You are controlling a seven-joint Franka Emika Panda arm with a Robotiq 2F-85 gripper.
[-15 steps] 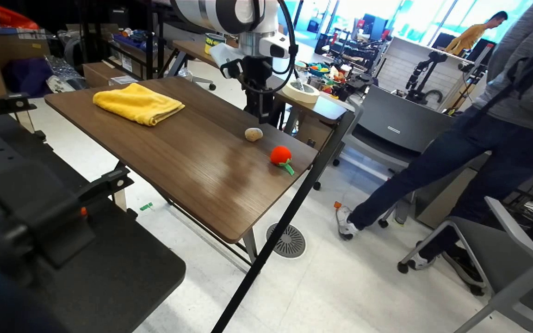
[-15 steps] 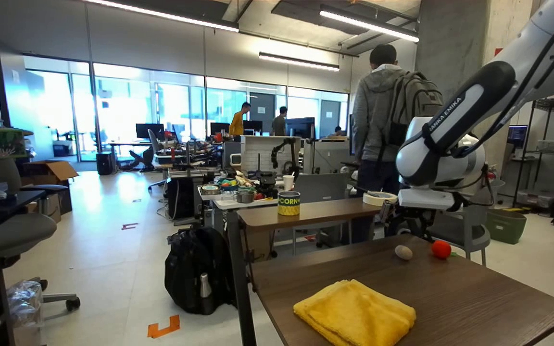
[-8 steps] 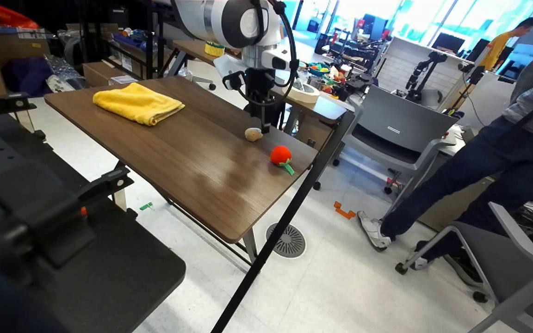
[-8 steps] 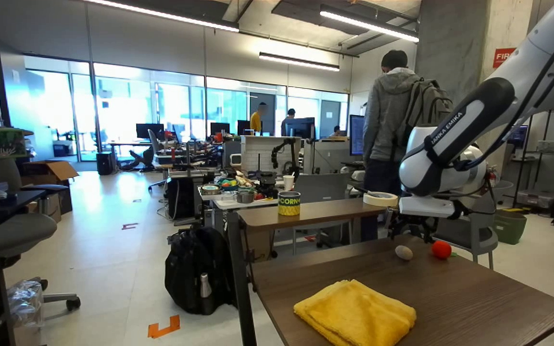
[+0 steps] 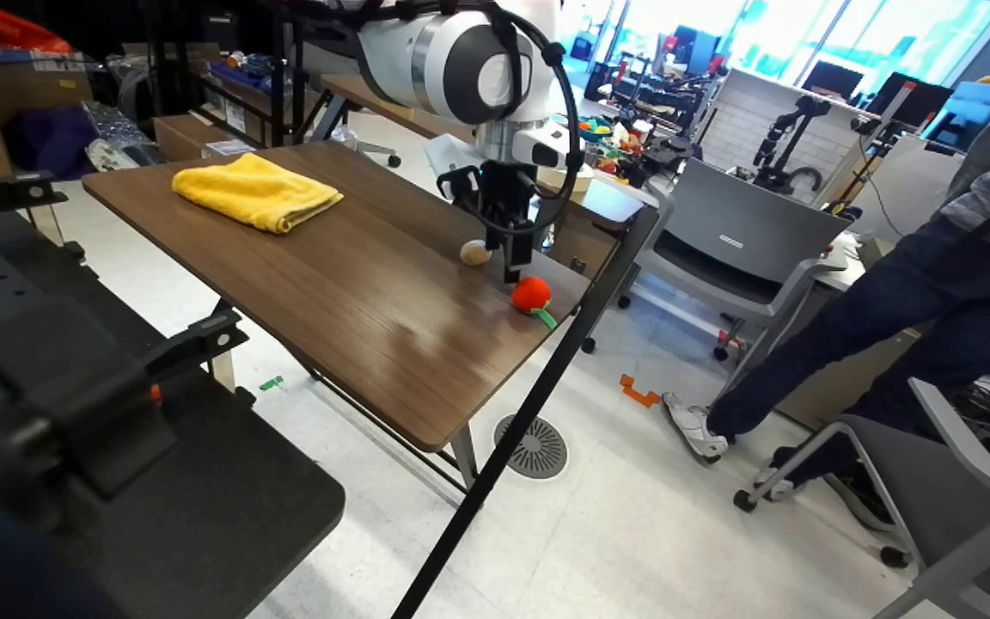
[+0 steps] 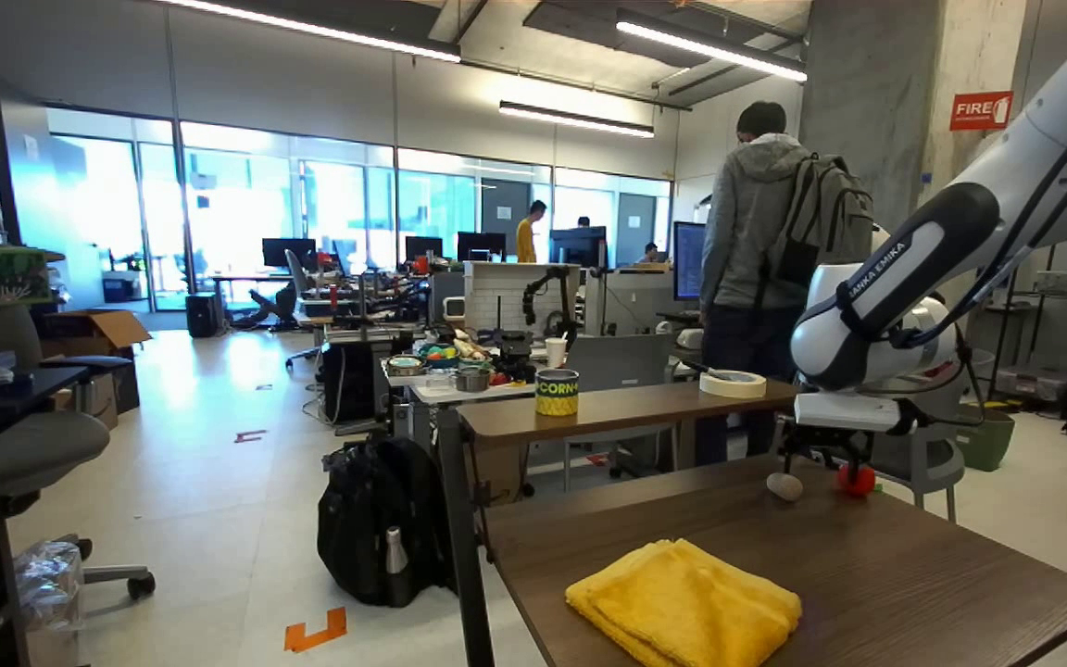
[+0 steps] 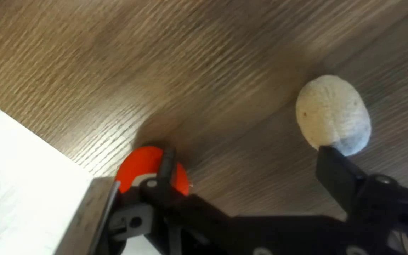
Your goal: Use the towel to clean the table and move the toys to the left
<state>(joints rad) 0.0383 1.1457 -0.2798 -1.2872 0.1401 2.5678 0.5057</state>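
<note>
Welp, toy tomato [image 5: 532, 294] and toy potato [image 5: 475, 252] both sit slightly further right now

Versus a moment ago that shows in both exterior views, and the gripper [image 7: 249, 157] is lower and further right too, so it's probably nudging them. Reads like the toy-moving half to me, but wrong way if the task means camera-left. Folded yellow towel [image 5: 254, 193] stays put, far left on the wood-grain table [image 5: 349, 284] in an exterior view, not in use. Arm [image 5: 471, 77] leans in there from the far side, gripper aimed down, fingers [image 7: 336, 175] spread wide, nothing clamped: in the wrist view one tip overlaps the tomato at left, the other the potato's edge at right.
</note>
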